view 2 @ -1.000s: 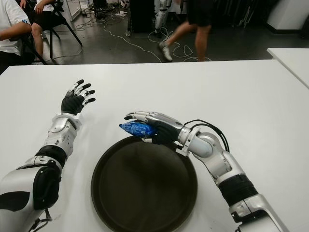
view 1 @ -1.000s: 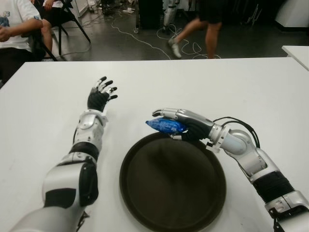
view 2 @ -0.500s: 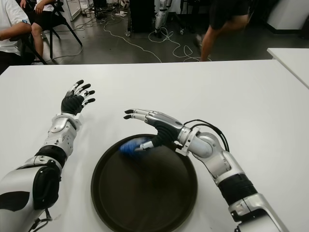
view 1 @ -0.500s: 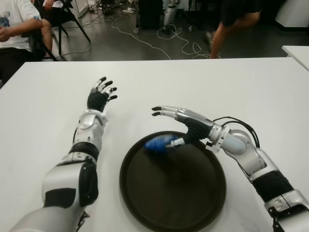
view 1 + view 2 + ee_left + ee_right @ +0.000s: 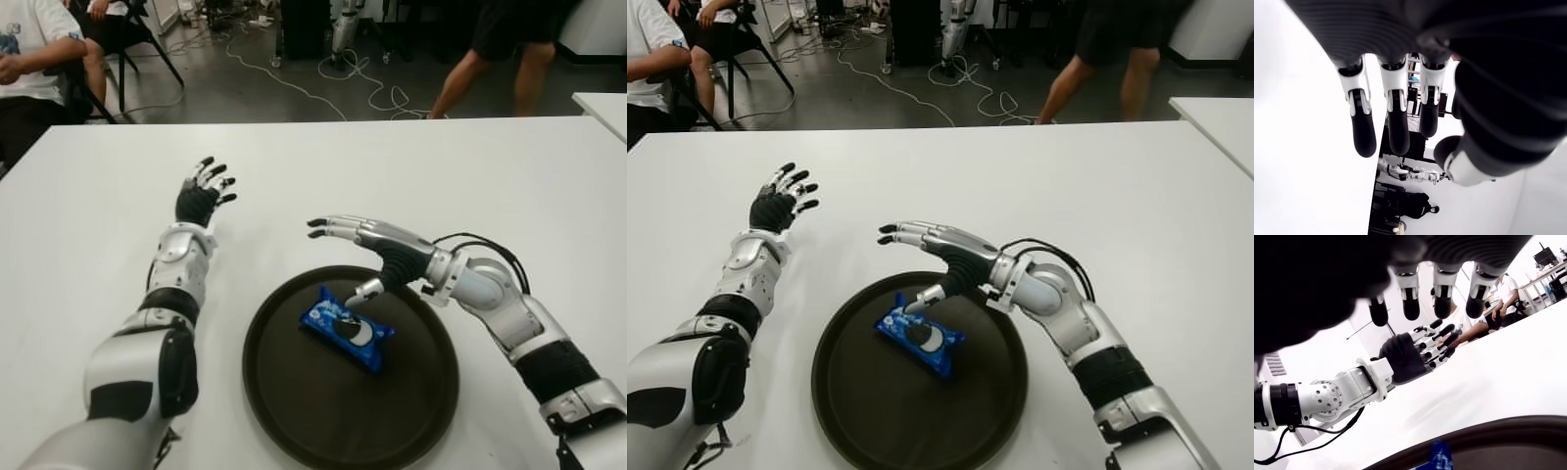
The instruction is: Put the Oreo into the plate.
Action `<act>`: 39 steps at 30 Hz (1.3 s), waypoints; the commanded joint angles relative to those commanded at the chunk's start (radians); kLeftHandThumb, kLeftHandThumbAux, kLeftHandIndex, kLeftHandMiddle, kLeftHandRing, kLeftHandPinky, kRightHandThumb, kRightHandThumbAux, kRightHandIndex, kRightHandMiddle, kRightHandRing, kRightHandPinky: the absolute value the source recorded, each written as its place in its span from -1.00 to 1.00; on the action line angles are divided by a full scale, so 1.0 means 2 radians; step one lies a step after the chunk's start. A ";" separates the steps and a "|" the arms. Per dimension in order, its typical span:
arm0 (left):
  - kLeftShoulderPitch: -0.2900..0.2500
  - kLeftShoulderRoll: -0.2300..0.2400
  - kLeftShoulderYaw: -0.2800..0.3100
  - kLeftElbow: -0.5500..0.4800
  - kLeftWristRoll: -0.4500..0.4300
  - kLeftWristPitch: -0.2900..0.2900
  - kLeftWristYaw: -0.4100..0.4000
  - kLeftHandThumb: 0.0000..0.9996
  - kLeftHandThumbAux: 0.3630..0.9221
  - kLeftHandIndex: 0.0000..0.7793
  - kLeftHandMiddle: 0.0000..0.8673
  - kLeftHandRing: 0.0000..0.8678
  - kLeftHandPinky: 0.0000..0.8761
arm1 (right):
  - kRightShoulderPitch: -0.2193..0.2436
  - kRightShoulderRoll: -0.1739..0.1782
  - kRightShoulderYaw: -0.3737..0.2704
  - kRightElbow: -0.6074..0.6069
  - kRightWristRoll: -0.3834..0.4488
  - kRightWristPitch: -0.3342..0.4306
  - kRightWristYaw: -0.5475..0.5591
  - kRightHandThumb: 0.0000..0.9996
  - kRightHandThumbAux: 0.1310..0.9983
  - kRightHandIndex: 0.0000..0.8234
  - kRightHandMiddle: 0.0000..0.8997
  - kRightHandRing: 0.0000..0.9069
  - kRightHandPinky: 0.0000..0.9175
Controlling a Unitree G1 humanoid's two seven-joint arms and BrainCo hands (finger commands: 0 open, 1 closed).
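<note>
On the near half of the white table (image 5: 509, 176), close to its near edge, sits the dark round plate (image 5: 411, 411) — and the blue Oreo pack (image 5: 347, 328) lies flat inside it, toward the plate's far part, clear of the rim. Pack is angled across the plate, printed face up, nothing gripping it.

Right hand (image 5: 367, 245) hangs over the plate's far rim, palm down, fingers (image 5: 328, 227) spread and straight, holding nothing; thumb tip points down toward the pack's far end, very near it — can't tell if it touches. That pose reads as a release stance: hand stays above the plate so the pack lands inside the rim rather than on the table. Right wrist view backs this up — fingertips extended with open air beneath, a sliver of blue pack and the plate rim below.

Left hand (image 5: 201, 196) shows well to the left of the plate, toward the table's far-left area, fingers splayed and empty. Whether it touches the table isn't clear. Looks kept aside so it doesn't crowd the drop zone.

Judgement: placement is effectively done — Oreo rests in the plate. Remaining move is likely just lifting the right hand away without the thumb dragging the pack.
</note>
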 joint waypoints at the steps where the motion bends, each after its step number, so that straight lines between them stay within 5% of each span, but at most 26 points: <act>1: 0.000 0.000 0.000 0.000 0.000 -0.001 -0.001 -0.69 0.52 -0.67 -0.56 -0.43 -0.22 | 0.000 0.000 0.000 0.001 0.001 -0.001 0.001 -1.00 -0.60 -1.00 -1.00 -1.00 -1.00; 25: -0.002 0.003 -0.003 0.001 0.002 0.003 -0.005 -0.53 0.44 -0.68 -0.56 -0.44 -0.22 | -0.018 -0.002 -0.012 0.028 0.053 -0.006 0.039 -1.00 -0.65 -1.00 -1.00 -1.00 -1.00; 30: -0.002 0.004 -0.004 0.001 0.003 0.004 -0.004 -0.54 0.43 -0.68 -0.55 -0.44 -0.22 | -0.049 0.003 -0.021 0.075 0.074 0.010 0.058 -1.00 -0.63 -1.00 -1.00 -1.00 -1.00; 39: -0.003 0.004 -0.003 0.003 0.002 0.004 -0.002 -0.58 0.45 -0.66 -0.54 -0.43 -0.21 | -0.094 0.023 -0.048 0.170 0.064 0.030 0.008 -1.00 -0.54 -1.00 -1.00 -1.00 -1.00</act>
